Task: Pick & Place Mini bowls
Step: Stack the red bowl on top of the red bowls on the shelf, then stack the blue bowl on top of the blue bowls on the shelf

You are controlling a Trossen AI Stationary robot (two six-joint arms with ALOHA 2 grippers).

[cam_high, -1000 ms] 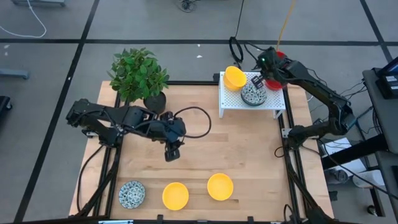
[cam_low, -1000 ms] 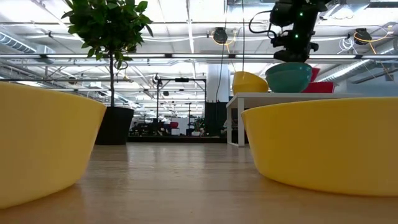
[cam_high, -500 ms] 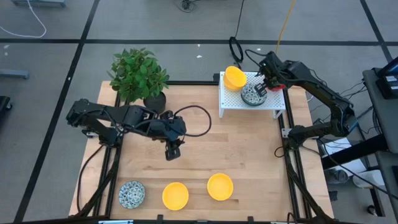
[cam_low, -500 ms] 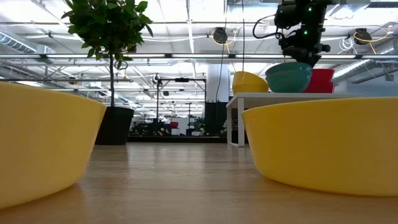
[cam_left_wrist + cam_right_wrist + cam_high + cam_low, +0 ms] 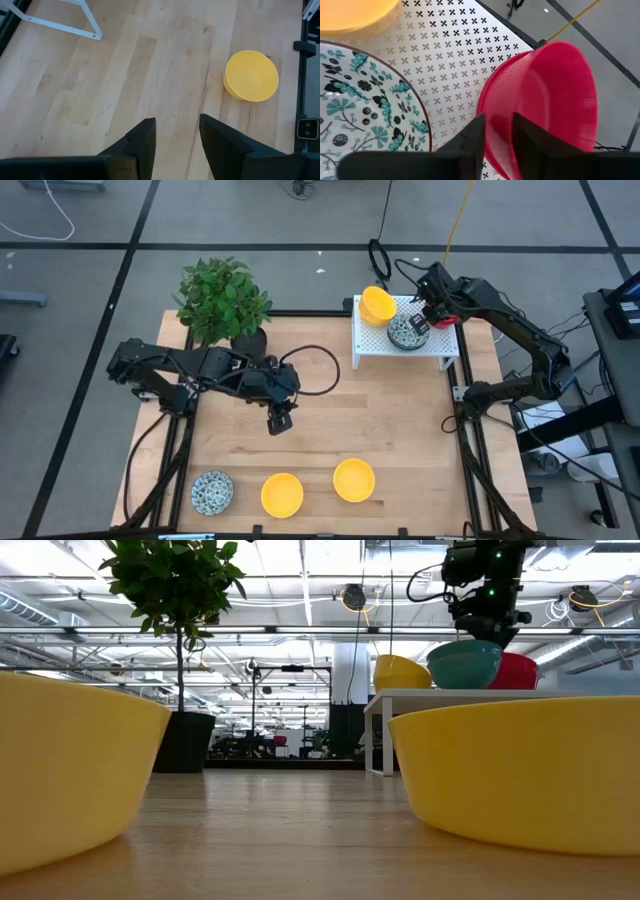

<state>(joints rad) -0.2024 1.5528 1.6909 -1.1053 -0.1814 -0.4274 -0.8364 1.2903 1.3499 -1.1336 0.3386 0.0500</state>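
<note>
Our right gripper (image 5: 495,131) over the white rack (image 5: 404,346), fingers opening around the tilted red bowl (image 5: 545,100) rim beside the speckled bowl (image 5: 406,331), our left gripper (image 5: 177,135) over the desk (image 5: 390,420), fingers apart, empty.

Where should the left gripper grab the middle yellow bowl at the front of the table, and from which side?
Take the yellow bowl by its rim, coming straight down from above. It sits upright and open, so one finger can likely go inside the thin wall and one outside. The left gripper hangs open above the bare table.
</note>
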